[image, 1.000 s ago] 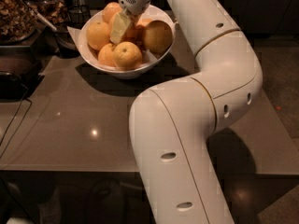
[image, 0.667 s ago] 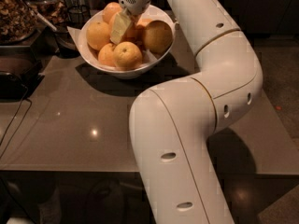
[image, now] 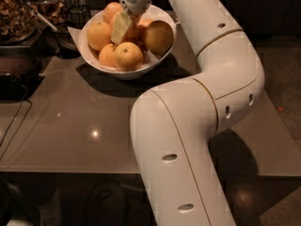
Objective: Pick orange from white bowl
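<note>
Dark countertop (image: 70, 121) w/ white bowl (image: 124, 72): gripper (image: 120, 34) at the orange (image: 138, 31), grip state can't be told; grasp step, next probably secure hold & lift.

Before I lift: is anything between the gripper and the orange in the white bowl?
Nothing visible does. The gripper is down inside the white bowl, right at the orange in the middle of the pile. The brownish fruit and the front fruit crowd close, beside it, not between.
</note>
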`<state>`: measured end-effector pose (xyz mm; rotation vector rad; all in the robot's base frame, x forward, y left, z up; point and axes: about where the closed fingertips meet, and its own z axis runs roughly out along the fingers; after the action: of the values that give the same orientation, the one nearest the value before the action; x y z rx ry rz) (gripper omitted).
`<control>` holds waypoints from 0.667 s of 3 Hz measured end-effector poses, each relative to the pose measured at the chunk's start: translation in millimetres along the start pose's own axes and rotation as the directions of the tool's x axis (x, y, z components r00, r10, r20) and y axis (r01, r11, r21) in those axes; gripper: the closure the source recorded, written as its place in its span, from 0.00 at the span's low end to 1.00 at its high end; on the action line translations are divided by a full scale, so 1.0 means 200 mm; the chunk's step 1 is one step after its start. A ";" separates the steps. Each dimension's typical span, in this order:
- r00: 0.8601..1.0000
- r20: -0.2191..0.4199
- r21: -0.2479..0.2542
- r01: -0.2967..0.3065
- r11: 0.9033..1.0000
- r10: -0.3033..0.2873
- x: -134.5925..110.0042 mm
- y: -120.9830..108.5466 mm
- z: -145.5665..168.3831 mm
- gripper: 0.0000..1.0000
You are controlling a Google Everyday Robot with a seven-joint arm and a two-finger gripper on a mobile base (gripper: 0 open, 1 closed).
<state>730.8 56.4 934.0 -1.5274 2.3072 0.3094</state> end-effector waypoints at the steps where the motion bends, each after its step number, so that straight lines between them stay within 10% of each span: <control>1: 1.000 0.000 0.000 0.000 1.000 0.000 0.00 0.00 0.00 1.00; 2: 1.000 0.000 0.000 0.000 1.000 0.000 0.00 0.00 0.00 0.81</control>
<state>730.9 56.4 934.0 -1.5273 2.3072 0.3094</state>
